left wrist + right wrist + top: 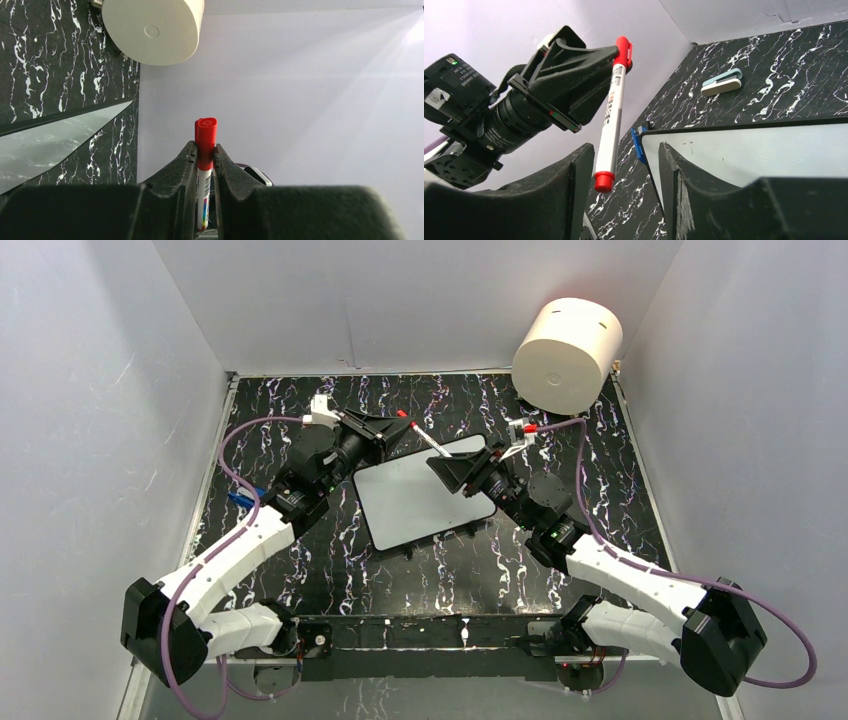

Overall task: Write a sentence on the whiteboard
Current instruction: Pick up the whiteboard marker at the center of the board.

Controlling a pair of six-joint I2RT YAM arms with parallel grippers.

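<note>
Marker (612, 110) is clamped in my left gripper (205, 147), its lower red end between the parted fingers (579, 170) of my right gripper (624, 147). With the whiteboard (415, 505) blank at mid-table, I'd grip squarely and pull along the barrel.

My left arm (240, 545) and right arm (630, 575) wear white shells along the long links, with chunky black housings at the elbows and black motor barrels toward the wrists. A purple cable (223, 448) loops beside each arm. My left fingers (187, 161) and right fingers (580, 172) are matte black wedges tapering to blunt tips. A small white label (439, 97) and a green light (452, 61) sit on my left wrist.
</note>
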